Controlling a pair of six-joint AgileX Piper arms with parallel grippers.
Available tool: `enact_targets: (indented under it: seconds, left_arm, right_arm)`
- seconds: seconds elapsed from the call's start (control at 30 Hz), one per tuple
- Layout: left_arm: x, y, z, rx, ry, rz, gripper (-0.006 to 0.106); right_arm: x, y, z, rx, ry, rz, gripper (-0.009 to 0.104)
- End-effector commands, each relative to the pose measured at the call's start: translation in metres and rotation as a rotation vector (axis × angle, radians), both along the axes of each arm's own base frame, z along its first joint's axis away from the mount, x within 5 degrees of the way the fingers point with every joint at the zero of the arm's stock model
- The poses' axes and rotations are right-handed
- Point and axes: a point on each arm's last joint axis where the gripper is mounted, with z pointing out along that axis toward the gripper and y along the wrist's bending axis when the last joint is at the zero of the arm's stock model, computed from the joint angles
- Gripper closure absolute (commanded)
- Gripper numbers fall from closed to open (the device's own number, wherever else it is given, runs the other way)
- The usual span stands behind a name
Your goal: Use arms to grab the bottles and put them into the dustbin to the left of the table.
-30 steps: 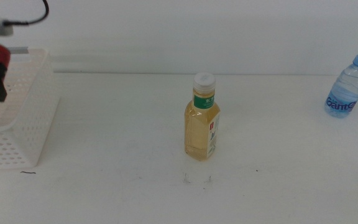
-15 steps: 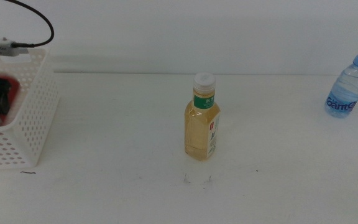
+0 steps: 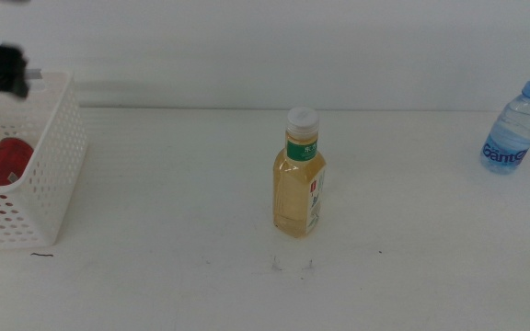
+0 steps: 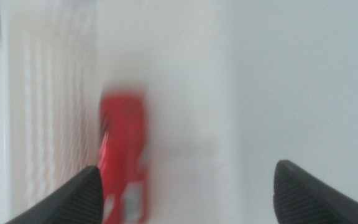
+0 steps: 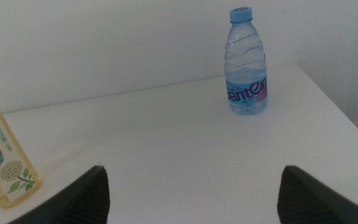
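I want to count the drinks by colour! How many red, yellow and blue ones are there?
Red: 1, the can lying in the basket
Yellow: 1, the bottle mid-table
Blue: 1, the water bottle
Total: 3

Red can in the dustbin — two bottles upright on the table

Red can lies tilted inside the white perforated dustbin; yellow bottle mid-table, water bottle far right — well apart.

Perforated white plastic dustbin; clear glossy plastic bottles; matt table.
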Motion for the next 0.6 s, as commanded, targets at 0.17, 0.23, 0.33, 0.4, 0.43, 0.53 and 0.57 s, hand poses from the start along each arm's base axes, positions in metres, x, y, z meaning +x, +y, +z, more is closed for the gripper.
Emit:
enact_targets:
  seconds: [0.17, 0.23, 0.33, 0.4, 0.43, 0.53, 0.57]
  left_arm:
    - [-0.113, -0.098, 0.003, -0.084, -0.700, -0.263, 0.007]
    - [-0.144, -0.107, -0.024, -0.145, -0.837, -0.289, 0.007]
    - [-0.182, -0.116, -0.064, -0.260, -0.939, -0.330, 0.007]
    - [-0.202, -0.122, -0.085, -0.317, -0.972, -0.402, 0.007]
    - [-0.211, -0.125, -0.096, -0.336, -0.985, -0.451, 0.007]
    - [-0.228, -0.130, -0.121, -0.373, -0.982, -0.548, 0.007]
    - [-0.231, -0.131, -0.129, -0.387, -0.951, -0.554, 0.007]
  right_arm:
    - [0.000, -0.001, 0.000, -0.012, -0.008, -0.006, 0.014]
    - [0.000, -0.001, 0.000, -0.012, -0.008, -0.006, 0.014]
    - [0.000, -0.001, 0.000, -0.012, -0.008, -0.006, 0.014]
    - [0.000, -0.001, 0.000, -0.012, -0.008, -0.006, 0.014]
    - [0.000, -0.001, 0.000, -0.012, -0.008, -0.006, 0.014]
    - [0.000, -0.001, 0.000, -0.012, -0.008, -0.006, 0.014]
    - [0.000, -0.001, 0.000, -0.012, -0.008, -0.006, 0.014]
